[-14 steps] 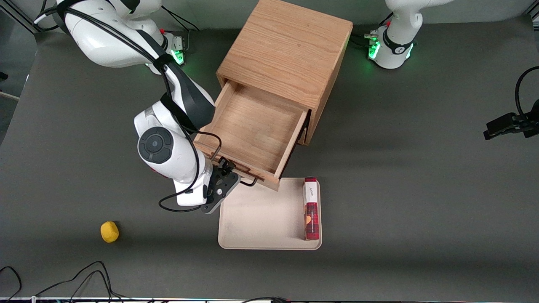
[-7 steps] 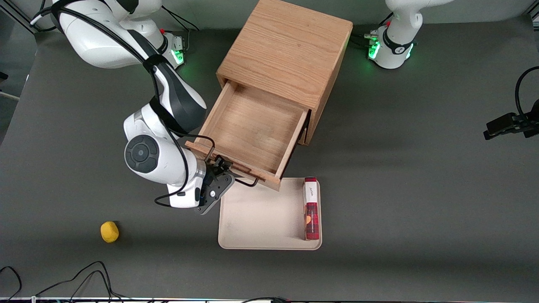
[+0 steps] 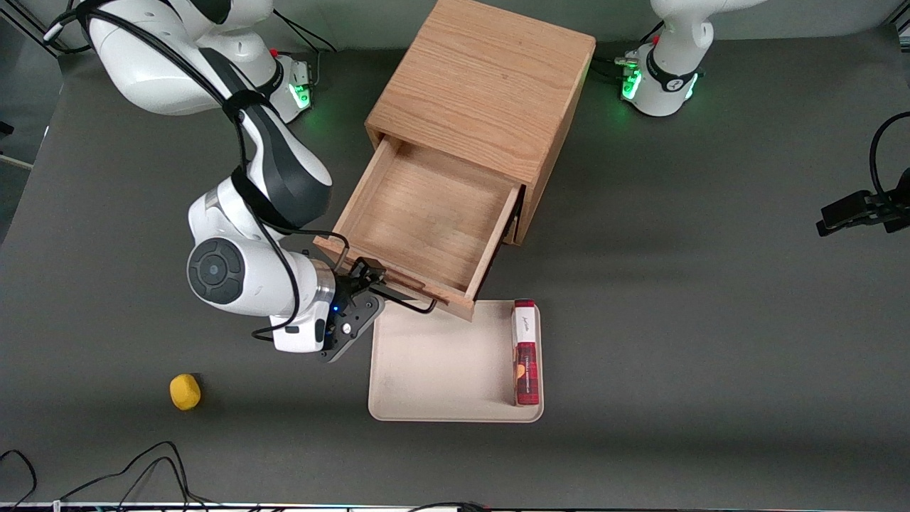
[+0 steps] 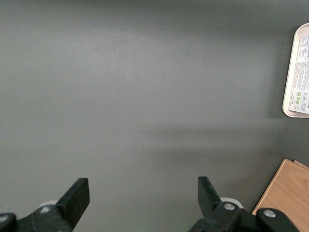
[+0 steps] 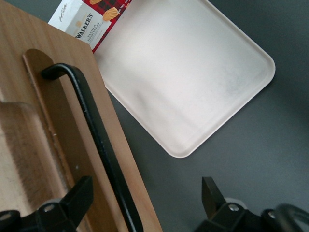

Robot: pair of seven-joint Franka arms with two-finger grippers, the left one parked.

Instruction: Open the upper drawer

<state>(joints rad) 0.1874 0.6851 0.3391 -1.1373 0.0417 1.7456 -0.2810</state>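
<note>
The upper drawer (image 3: 426, 217) of the oak cabinet (image 3: 483, 85) stands pulled far out, and its plain wood box holds nothing. Its black wire handle (image 3: 402, 299) runs along the drawer front, nearer the front camera than the box. My gripper (image 3: 361, 279) hangs at the end of that handle toward the working arm's end of the table. In the right wrist view the gripper (image 5: 145, 187) is open. The handle (image 5: 99, 145) passes between the two fingers and touches neither. The lower drawer is hidden under the open one.
A beige tray (image 3: 434, 363) lies on the table just in front of the open drawer, with a red cookie box (image 3: 526, 352) along one edge. A small yellow object (image 3: 185, 392) sits toward the working arm's end. Cables (image 3: 142, 469) trail at the table's near edge.
The arm's wrist has shifted slightly toward the working arm's end of the table. The drawer has stayed where it was.
</note>
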